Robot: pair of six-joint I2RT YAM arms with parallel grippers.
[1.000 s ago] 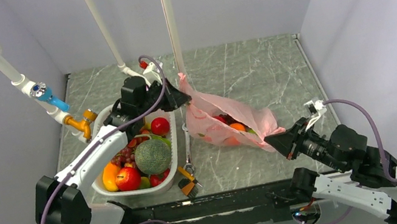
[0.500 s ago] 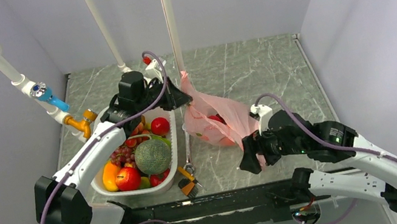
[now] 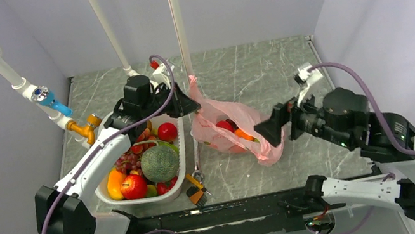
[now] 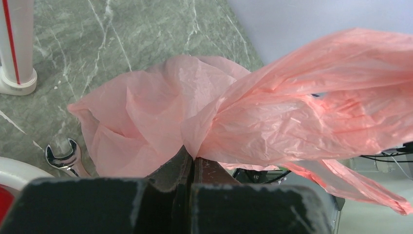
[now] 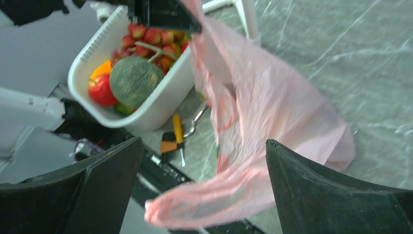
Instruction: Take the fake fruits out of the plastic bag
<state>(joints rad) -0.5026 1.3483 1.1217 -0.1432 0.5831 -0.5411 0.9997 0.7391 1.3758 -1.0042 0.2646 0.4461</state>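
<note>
Four fruits showed inside the bag (image 3: 217, 115) from above: a red one (image 3: 225, 125), a dark one, an orange one (image 3: 245, 133) and a bit of a green one, lying close together near its middle. The bag lay on the table (image 3: 274, 73) just right of the basket (image 3: 133, 201), with its upper end pulled up off the surface. The left gripper (image 3: 193, 103) had its jaws together, clamped on a bunched fold of that upper end. The left wrist view showed the plastic pinched tight between the two fingers (image 4: 170, 170) and fanning out beyond them. The right gripper (image 3: 266, 134) hung over the bag's right end with its jaws wide apart. In its wrist view the fingers (image 5: 97, 190) stood either side of a blurred pink corner of the bag; whether they touched it could not be told. The basket held a melon (image 3: 160, 163) and other fruit. A wrench (image 3: 195, 161) lay on the table between basket and bag, just beside the bag's edge.
</note>
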